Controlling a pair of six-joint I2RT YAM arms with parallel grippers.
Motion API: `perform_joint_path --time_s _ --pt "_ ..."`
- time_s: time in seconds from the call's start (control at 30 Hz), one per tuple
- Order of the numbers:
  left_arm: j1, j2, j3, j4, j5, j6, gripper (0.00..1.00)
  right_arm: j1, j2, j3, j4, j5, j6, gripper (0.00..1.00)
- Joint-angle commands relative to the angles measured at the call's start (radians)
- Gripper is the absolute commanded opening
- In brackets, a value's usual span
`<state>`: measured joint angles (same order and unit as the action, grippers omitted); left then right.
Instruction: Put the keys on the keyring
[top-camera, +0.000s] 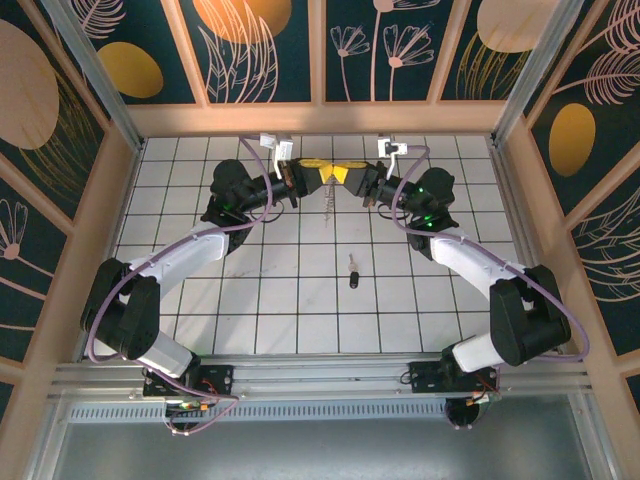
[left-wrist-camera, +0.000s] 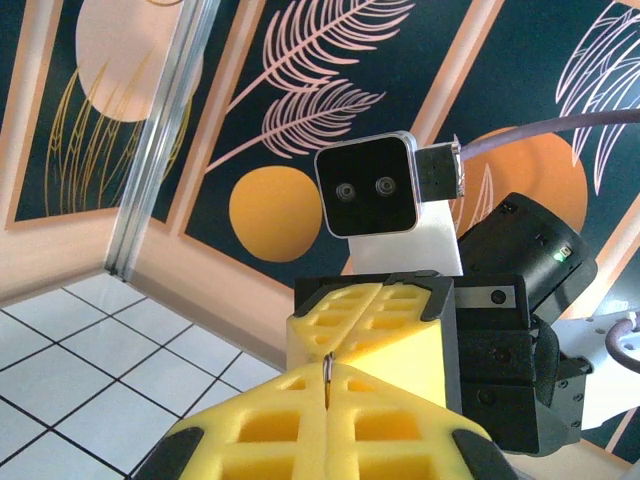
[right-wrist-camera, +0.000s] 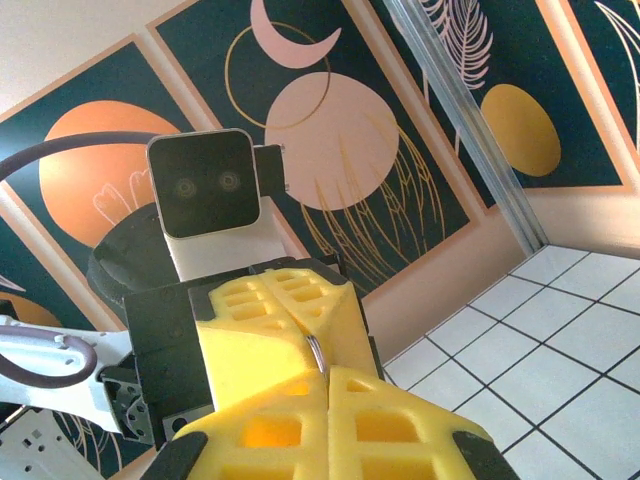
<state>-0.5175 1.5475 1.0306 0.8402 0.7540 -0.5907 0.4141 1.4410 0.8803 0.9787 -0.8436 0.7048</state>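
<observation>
The left hand (top-camera: 316, 172) and right hand (top-camera: 347, 175) meet tip to tip at upper centre, both clamped on the keyring (right-wrist-camera: 316, 352). The black-headed key (top-camera: 352, 272) lies on the tabletop (top-camera: 270, 320) below them, its long axis up-down in the frame, seemingly nearer the right hand.

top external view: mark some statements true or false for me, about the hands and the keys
1. The black-headed key lies on the table, apart from both hands. True.
2. The left hand and right hand sit at opposite table edges. False: they meet tip to tip near the far wall.
3. Both hands are wide open. False: both are shut, pinching the keyring between them.
4. The table is covered in white square tiles. True.
</observation>
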Motion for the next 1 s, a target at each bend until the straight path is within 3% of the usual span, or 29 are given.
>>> perform_joint_path --time_s 0.0,0.67,0.87,0.97 --pt "-0.021 -0.007 0.003 -0.039 -0.001 0.038 0.00 0.029 -0.001 0.029 0.054 -0.030 -0.021 0.00" --pt "-0.021 -0.001 0.000 -0.045 -0.028 0.050 0.00 0.029 0.003 0.029 0.025 -0.004 -0.036 0.00" --pt "-0.021 0.006 0.014 -0.072 -0.039 0.059 0.00 -0.007 -0.036 0.006 -0.017 0.023 -0.040 0.34" --pt "-0.021 0.002 0.013 -0.091 -0.050 0.079 0.00 -0.039 -0.078 -0.026 -0.046 0.037 -0.043 0.42"
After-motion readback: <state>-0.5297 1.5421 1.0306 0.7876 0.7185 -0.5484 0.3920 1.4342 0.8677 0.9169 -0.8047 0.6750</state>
